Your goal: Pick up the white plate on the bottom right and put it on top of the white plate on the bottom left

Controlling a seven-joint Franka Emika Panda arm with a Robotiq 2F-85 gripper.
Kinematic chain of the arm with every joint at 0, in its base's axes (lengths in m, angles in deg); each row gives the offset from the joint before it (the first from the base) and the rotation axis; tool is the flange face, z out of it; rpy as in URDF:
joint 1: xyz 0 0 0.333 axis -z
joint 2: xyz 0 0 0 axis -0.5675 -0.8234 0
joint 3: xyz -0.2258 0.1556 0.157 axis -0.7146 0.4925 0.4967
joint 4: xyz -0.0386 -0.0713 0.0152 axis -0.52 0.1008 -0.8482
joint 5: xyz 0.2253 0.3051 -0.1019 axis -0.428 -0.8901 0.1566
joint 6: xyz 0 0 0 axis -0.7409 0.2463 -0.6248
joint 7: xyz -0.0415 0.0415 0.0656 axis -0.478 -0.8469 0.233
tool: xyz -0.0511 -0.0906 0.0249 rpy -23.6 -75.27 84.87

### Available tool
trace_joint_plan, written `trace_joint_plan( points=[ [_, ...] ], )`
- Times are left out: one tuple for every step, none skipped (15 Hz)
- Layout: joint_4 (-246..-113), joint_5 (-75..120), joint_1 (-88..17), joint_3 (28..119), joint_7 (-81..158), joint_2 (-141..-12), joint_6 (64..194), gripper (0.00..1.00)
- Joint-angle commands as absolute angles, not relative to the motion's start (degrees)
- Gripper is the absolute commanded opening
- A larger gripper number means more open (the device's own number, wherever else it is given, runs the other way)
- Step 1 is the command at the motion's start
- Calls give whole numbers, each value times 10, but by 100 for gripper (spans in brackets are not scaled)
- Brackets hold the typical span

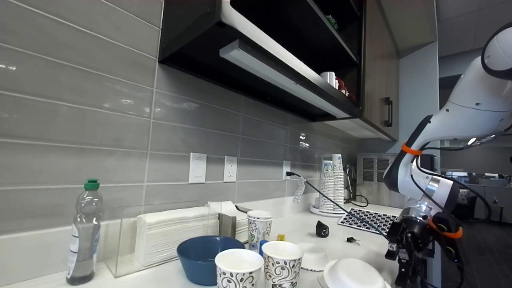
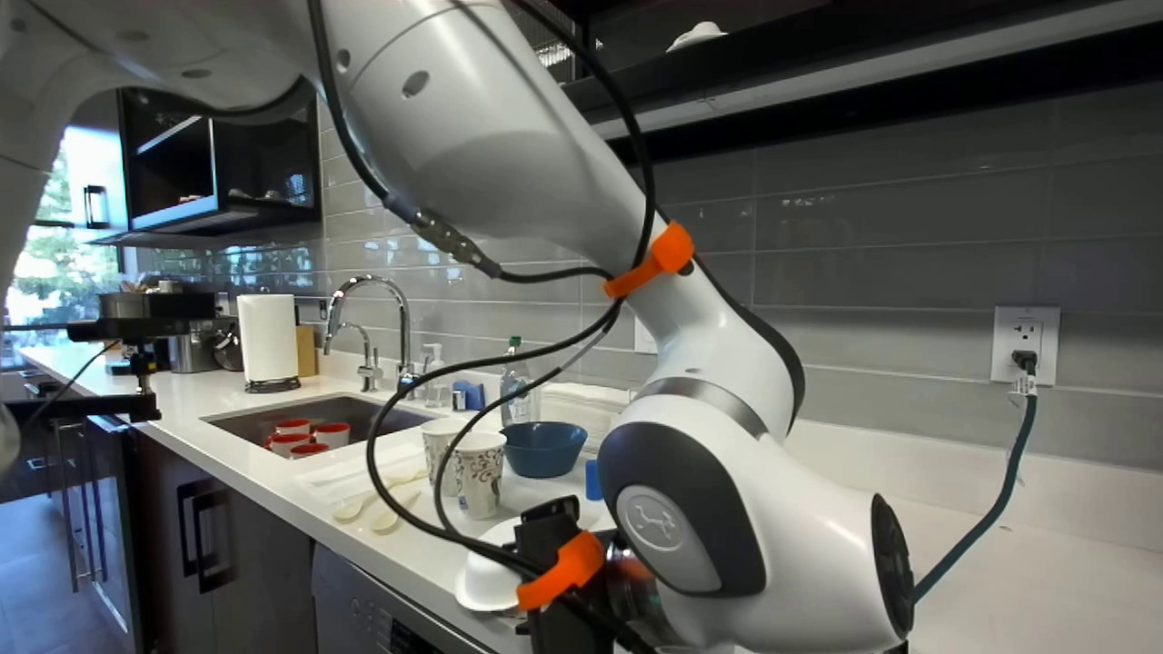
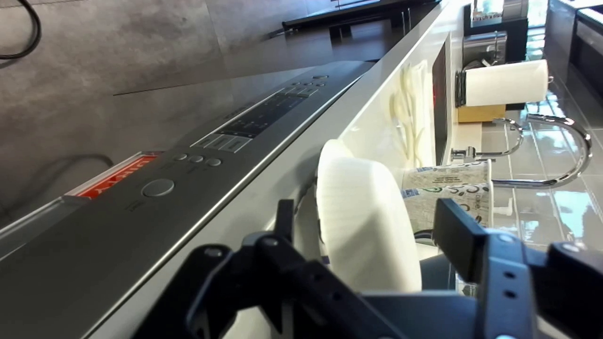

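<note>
White round dishes, deep like bowls, lie upside down on the counter. The near dish (image 1: 354, 274) is at the bottom right of an exterior view, with a second white dish (image 1: 314, 256) to its left and behind. In an exterior view a white dish (image 2: 491, 581) shows near the counter edge. I cannot tell surely which are the task's plates; no flat plate shows. My gripper (image 1: 394, 266) is open beside the near dish. In the wrist view that dish (image 3: 367, 254) lies between and beyond the fingers of my gripper (image 3: 363, 205), with no visible grip.
Patterned cups (image 1: 282, 262) and a blue bowl (image 1: 204, 256) stand near the dishes. A bottle (image 1: 85, 236), a napkin holder (image 1: 176, 232), cup stacks (image 1: 332, 184) and a cable (image 1: 340, 204) are farther around. Plastic spoons (image 2: 386, 513) lie near the sink (image 2: 363, 409). The counter edge (image 3: 264, 165) is close.
</note>
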State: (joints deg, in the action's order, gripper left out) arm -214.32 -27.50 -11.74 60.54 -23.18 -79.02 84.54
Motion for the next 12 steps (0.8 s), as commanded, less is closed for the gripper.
trace_joint_plan(
  points=[
    [-2153, -288, -120, 607, -211, -783, 857, 100],
    [-2152, -288, -120, 608, -209, -785, 857, 100],
    [-2150, -289, -120, 609, -206, -788, 857, 100],
    [-2148, -289, -121, 610, -204, -790, 857, 100],
    [-2147, -289, -122, 611, -202, -793, 858, 100],
    [-2145, -289, -123, 612, -199, -797, 859, 100],
    [-2144, -289, -124, 614, -197, -800, 860, 100],
    [-2143, -289, -124, 616, -195, -804, 862, 94],
    [-2142, -290, -124, 619, -192, -809, 863, 75],
    [-2141, -291, -125, 621, -190, -811, 863, 70],
    [-2139, -291, -125, 623, -188, -815, 865, 61],
    [-2138, -291, -125, 625, -186, -818, 866, 54]
  ],
)
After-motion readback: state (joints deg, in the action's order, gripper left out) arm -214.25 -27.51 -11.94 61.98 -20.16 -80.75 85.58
